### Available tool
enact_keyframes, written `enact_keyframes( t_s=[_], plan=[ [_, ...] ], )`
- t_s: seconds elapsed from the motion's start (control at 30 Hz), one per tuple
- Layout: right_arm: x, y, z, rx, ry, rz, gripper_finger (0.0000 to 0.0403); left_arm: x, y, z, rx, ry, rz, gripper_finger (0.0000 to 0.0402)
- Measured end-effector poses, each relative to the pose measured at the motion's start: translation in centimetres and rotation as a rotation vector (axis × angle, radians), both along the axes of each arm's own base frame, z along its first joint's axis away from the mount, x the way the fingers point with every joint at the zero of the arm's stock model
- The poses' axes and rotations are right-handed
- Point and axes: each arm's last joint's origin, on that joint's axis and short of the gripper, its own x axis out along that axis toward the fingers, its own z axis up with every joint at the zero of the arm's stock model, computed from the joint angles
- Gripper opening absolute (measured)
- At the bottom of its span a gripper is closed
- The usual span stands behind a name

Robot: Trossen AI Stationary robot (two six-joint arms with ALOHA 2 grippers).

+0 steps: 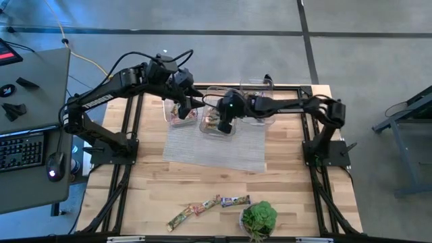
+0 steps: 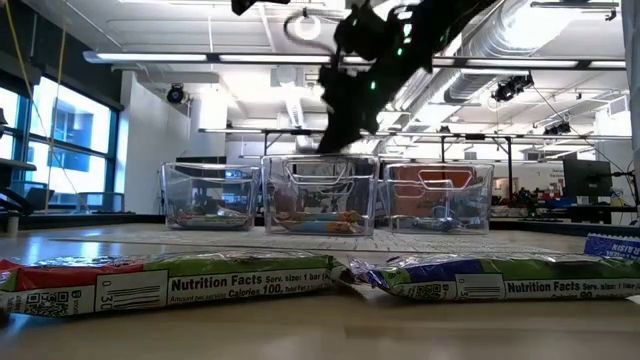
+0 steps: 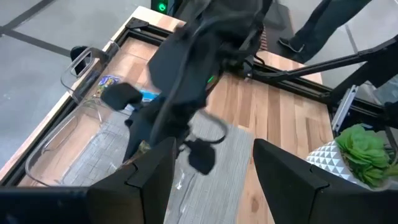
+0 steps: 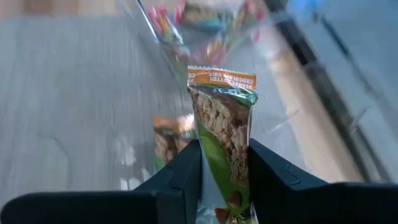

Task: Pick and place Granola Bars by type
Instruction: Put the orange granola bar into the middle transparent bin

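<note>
Lower centre of the high view, three granola bars (image 1: pixel 206 206) lie loose beside a plant (image 1: pixel 258 218). Farther up, the right gripper (image 4: pixel 224 163), clamped on a green bar (image 4: pixel 225 134), hangs over the middle bin (image 1: pixel 217 123); a tilted release could miss it. The left gripper (image 3: pixel 211 163) is open and empty. The bins' contents are hard to read.

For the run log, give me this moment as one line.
right gripper: shut on green granola bar, over middle bin | left gripper: open, above left bin | loose bars: front table edge
</note>
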Motion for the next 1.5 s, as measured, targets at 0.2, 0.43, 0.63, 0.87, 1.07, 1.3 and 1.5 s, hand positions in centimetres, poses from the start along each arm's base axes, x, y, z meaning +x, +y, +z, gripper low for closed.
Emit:
enact_keyframes(
  t_s=[0.2,0.43,0.63,0.87,1.07,1.3,1.5],
  plan=[
    [0.6,-0.4,-2.5,-0.017,0.079,0.030,0.0099,-0.1,0.0,-0.2,-0.006,0.022,-0.001,0.0209],
    [0.8,0.2,-2.6,-0.048,0.095,0.053,0.0099,-0.1,0.0,-0.2,0.011,0.024,-0.004,0.0209],
    [0.6,0.2,-2.7,-0.064,0.122,0.030,0.0099,-0.1,-0.1,-0.2,-0.005,0.020,-0.016,0.0209],
    [0.6,0.5,-2.8,-0.057,0.139,0.011,0.0099,-0.2,-0.1,-0.4,-0.025,0.041,-0.008,0.0209],
    [0.7,1.1,-2.7,-0.102,0.152,0.013,0.0099,-0.2,-0.1,-0.4,-0.027,0.043,-0.005,0.0209],
    [0.9,1.3,-2.6,-0.067,0.116,-0.020,0.0099,-0.2,-0.1,-0.3,-0.024,0.035,-0.004,0.0209],
    [1.1,1.3,-2.5,-0.051,0.083,-0.040,0.0099,-0.2,-0.1,-0.3,-0.024,0.036,-0.003,0.0209]
  ],
)
